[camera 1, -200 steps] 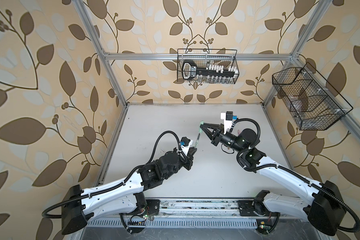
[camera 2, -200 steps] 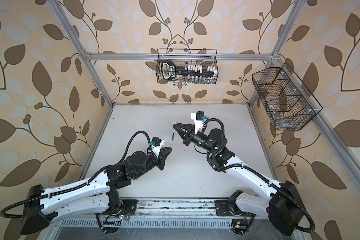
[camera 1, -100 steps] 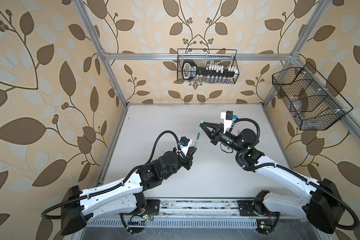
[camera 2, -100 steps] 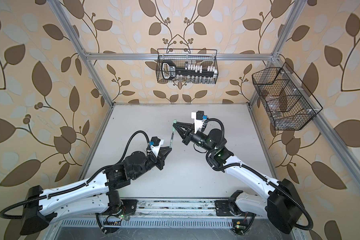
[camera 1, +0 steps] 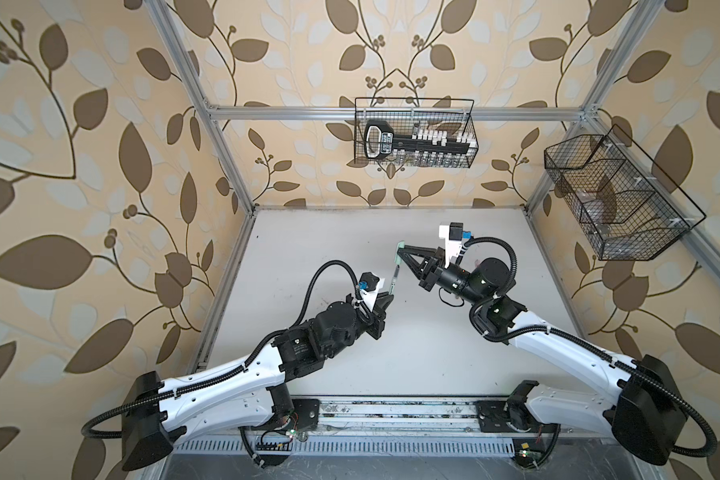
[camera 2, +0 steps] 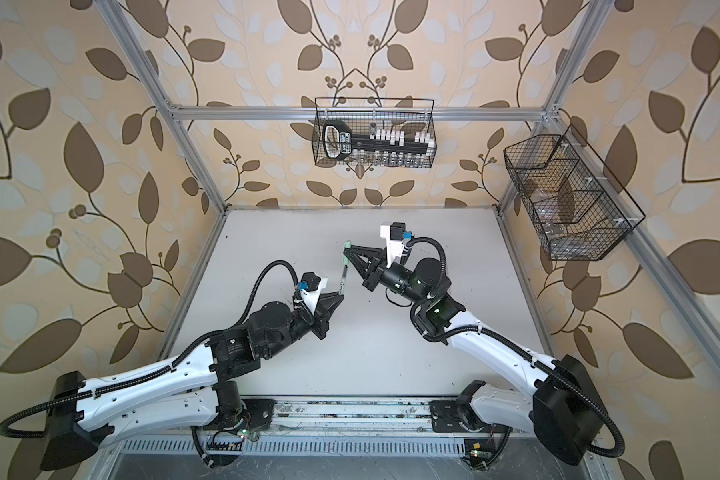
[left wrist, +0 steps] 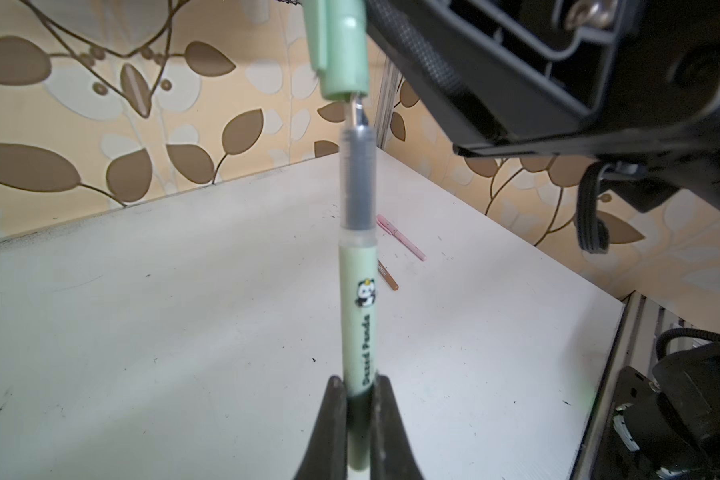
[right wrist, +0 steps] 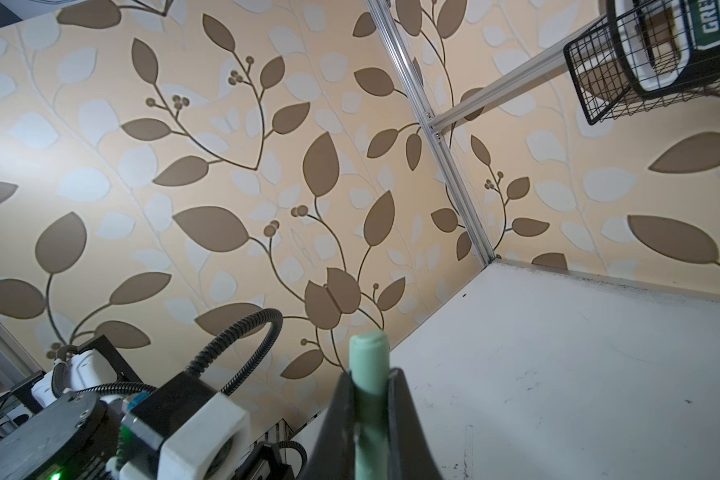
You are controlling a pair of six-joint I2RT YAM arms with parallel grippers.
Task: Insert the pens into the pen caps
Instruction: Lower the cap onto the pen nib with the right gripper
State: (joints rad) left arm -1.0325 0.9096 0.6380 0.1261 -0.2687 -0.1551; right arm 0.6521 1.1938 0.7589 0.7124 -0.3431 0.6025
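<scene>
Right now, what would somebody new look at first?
Two robot arms nearly touch above the white table: the left arm's jaws pinch a green pen, its tip right at the mouth of the green cap held in the right arm's jaws. Then the big brown-leaf wallpaper all around.

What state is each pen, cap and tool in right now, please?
green pen, uncapped, tip just at mouth of green cap
green cap, not yet seated
pink pen, capped, lying on table
brown pen, lying on table, partly hidden
left tool, shut on green pen
right tool, shut on green cap
</scene>
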